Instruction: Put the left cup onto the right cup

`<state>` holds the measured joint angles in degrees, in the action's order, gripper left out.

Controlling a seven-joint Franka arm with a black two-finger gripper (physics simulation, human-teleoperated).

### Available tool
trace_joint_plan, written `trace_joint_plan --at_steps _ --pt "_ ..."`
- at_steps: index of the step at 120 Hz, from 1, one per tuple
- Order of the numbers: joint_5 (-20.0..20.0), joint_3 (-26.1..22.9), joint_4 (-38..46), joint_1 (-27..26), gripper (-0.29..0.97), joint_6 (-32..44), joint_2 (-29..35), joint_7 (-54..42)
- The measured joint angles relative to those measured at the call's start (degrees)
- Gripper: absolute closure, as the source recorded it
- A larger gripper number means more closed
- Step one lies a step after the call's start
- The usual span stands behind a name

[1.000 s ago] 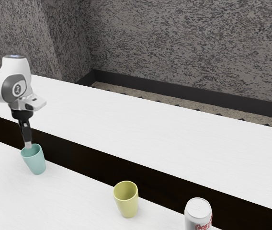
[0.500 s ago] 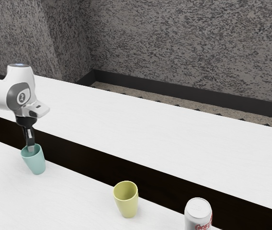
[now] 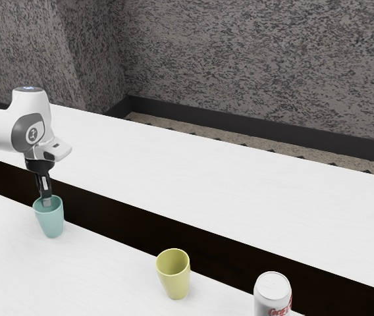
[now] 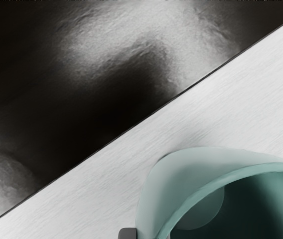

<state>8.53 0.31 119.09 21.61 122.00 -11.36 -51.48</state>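
Gripper (image 3: 45, 197) fingers narrow, pinching the teal cup (image 3: 49, 220) by its rim, cup upright near the white table's (image 3: 95, 276) back edge (dark gap beyond), yellow-green cup (image 3: 173, 273) well apart, speckled grey walls (image 3: 253, 59).

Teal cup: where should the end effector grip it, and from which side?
Probably best to pinch the teal cup by its rim wall, coming straight down from above: it stands upright, mouth open upward, and the thin wall suits a narrow pinch.
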Motion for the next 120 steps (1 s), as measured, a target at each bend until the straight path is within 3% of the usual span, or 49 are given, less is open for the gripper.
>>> trace_joint_plan --at_steps 20,44,80,120 --pt "0.2 -0.1 -0.5 -2.3 0.78 -0.4 2.7 0.6" --pt "0.8 -0.1 -4.2 -10.4 0.79 -1.4 5.6 2.0" --pt "0.9 -0.3 -15.9 -20.7 0.79 -5.0 1.9 4.6" --pt "2.4 -0.6 -14.8 -30.0 0.79 -6.9 5.4 6.4"
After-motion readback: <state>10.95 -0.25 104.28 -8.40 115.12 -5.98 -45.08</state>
